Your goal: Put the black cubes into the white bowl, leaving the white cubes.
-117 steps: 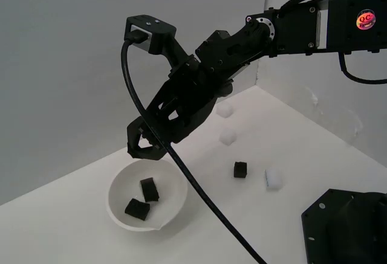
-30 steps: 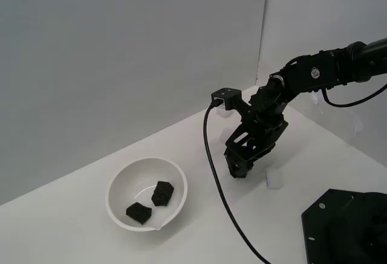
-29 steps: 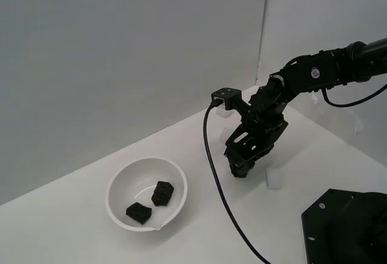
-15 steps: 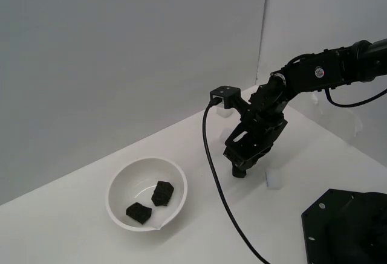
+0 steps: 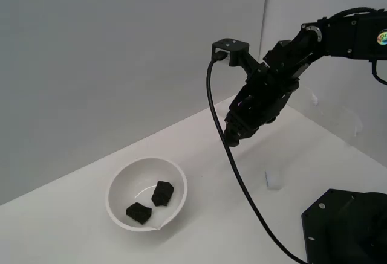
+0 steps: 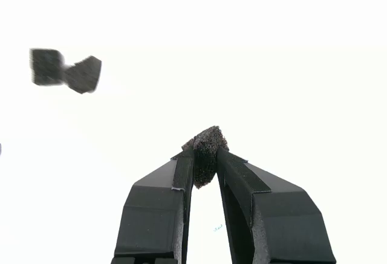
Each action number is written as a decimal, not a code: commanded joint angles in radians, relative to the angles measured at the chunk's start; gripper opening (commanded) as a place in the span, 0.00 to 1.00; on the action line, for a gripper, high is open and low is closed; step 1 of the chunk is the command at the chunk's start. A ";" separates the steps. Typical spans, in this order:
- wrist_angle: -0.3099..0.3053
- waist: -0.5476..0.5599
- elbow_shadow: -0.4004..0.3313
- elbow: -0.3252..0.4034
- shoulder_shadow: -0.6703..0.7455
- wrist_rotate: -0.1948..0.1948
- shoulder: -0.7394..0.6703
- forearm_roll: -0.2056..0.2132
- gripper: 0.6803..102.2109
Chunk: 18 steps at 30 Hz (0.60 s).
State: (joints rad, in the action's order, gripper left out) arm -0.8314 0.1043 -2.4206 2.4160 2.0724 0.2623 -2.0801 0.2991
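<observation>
Exterior view: gripper (image 5: pixel 234 138) now lifted high, at two o'clock from the bowl (image 5: pixel 118 182); two cubes (image 5: pixel 151 202) inside.

Wrist view: jaws pinched tight on last black cube (image 6: pixel 205 153). Just needs carrying to the bowl.

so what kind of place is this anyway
Probably a lab test bench for robot practice: a bare white tabletop with plain grey walls, a black robot arm, and only a white bowl and small cubes as props.
</observation>
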 commanded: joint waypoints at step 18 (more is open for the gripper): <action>0.063 0.267 0.137 -0.126 0.032 -0.052 -0.026 0.106 0.02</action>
State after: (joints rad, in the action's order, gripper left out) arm -0.7869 0.3390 -2.3163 2.3148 2.0985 0.2117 -2.1046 0.3743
